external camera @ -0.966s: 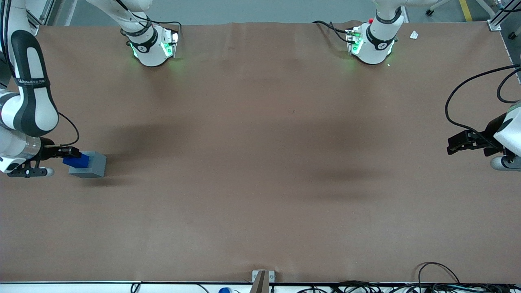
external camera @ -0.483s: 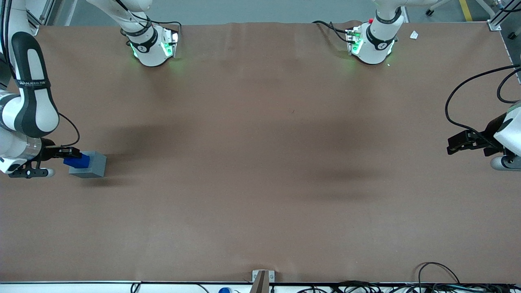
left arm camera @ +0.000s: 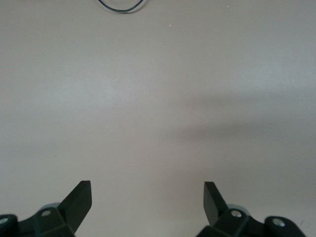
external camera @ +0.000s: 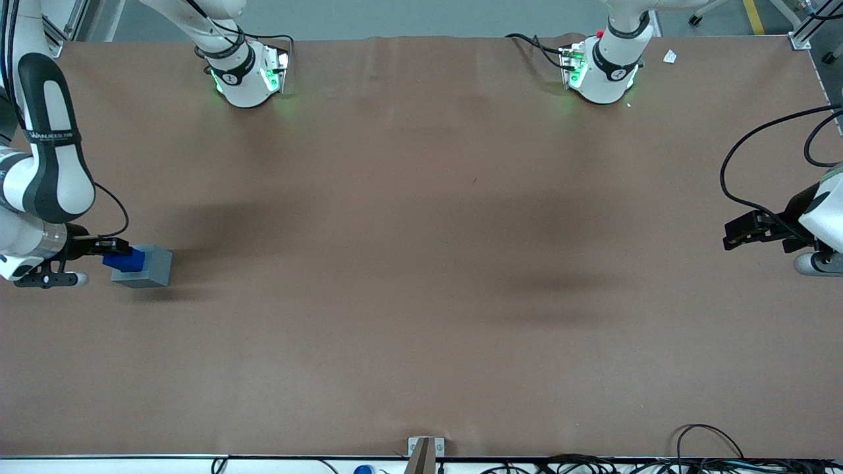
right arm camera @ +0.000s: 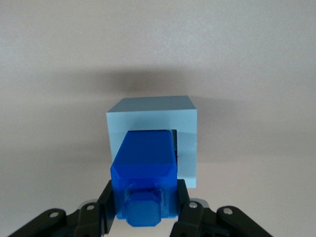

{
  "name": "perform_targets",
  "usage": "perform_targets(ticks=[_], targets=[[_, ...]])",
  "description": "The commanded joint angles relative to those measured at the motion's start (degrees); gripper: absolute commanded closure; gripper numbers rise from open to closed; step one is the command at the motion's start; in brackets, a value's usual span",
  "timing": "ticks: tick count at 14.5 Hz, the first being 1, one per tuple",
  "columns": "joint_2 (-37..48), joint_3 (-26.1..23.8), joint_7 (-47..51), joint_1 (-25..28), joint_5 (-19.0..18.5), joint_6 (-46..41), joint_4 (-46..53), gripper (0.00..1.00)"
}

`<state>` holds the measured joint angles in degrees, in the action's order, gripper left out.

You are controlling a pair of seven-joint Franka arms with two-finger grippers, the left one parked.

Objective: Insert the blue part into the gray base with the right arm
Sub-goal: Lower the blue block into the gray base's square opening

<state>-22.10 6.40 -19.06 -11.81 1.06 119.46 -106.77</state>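
1. Here's the gripper (right arm camera: 144, 210), down low near the working arm's end of the table, its two black fingers clamped on the flanks of the blue part (right arm camera: 143, 174).
2. The blue part sits in that grip with its narrower stepped end facing the wrist camera and its broader body pointing at the gray base (right arm camera: 152, 129).
3. And look at that alignment: in the wrist view the part's leading end covers most of the square recess, with only a sliver of the opening showing along one side. Whether it has entered the recess or only hangs at its mouth, I can't tell.
4. From the front, the blue part (external camera: 124, 259) overlaps the gray base (external camera: 143, 266), which rests on the brown table (external camera: 421, 263) close to that end edge, roughly midway between the long edges.
5. My read: we're in the insertion step itself. The next move calls for a straight, gentle push along the recess axis, keeping the part square, then releasing once it seats.
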Motion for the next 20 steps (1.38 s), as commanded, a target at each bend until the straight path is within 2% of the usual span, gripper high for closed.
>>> perform_targets(ticks=[1, 6, 7, 8, 10, 14, 18, 20], targets=[[-1.02, -0.86, -0.63, -1.38, -0.18, -0.19, 0.6, 0.89], [-1.28, -0.86, -1.51, -1.9, 0.09, -0.11, 0.77, 0.89], [-1.28, -0.86, -1.51, -1.9, 0.0, -0.11, 0.77, 0.85], [-1.54, -0.86, -1.51, -1.9, 0.09, -0.11, 0.77, 0.63], [-1.54, -0.86, -1.33, -1.82, 0.17, -0.19, 0.77, 0.02], [-1.11, -1.03, -0.72, -0.94, 0.18, -1.68, 2.09, 0.0], [2.66, -1.21, 3.14, 2.13, 0.61, -12.39, 7.09, 0.0], [6.96, -1.21, 6.64, 4.5, 1.75, -14.69, 7.37, 0.0]])
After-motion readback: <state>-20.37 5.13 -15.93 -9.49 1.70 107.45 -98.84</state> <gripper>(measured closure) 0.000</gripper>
